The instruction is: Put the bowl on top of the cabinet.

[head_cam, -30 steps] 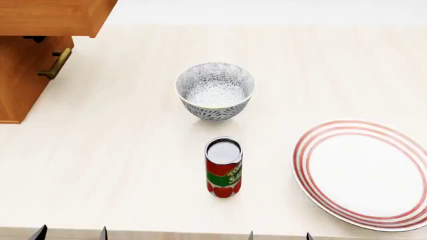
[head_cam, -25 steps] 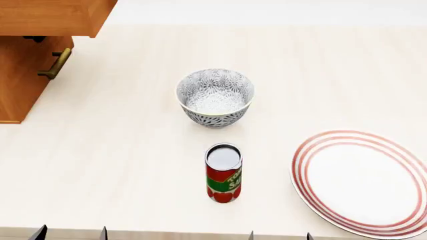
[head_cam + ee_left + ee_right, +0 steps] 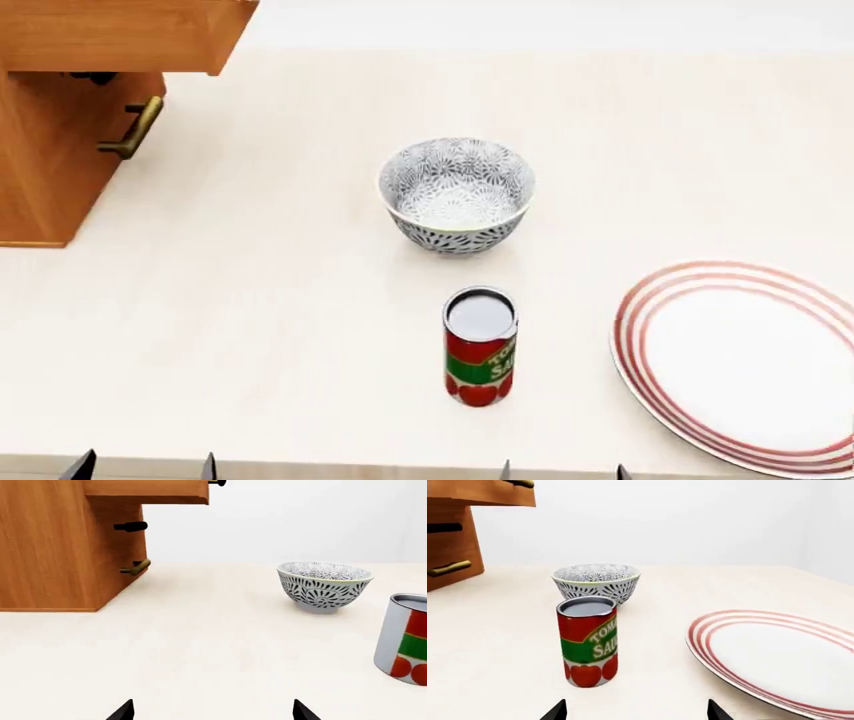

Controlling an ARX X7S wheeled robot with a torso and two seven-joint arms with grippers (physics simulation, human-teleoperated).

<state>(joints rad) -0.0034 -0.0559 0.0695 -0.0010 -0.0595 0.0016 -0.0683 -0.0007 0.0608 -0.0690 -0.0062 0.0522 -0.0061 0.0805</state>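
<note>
Everything had slid rightward across the head view since a moment earlier; the bowl [image 3: 458,195] stood on the tabletop [image 3: 267,320], apart from the cabinet [image 3: 60,130]; the right wrist view most clearly showed the tomato sauce can's [image 3: 588,641] label; both jaws were spread, holding nothing.

Bright, even, diffuse light throughout, sharp renders without blur or glare, only faint soft shadows.
</note>
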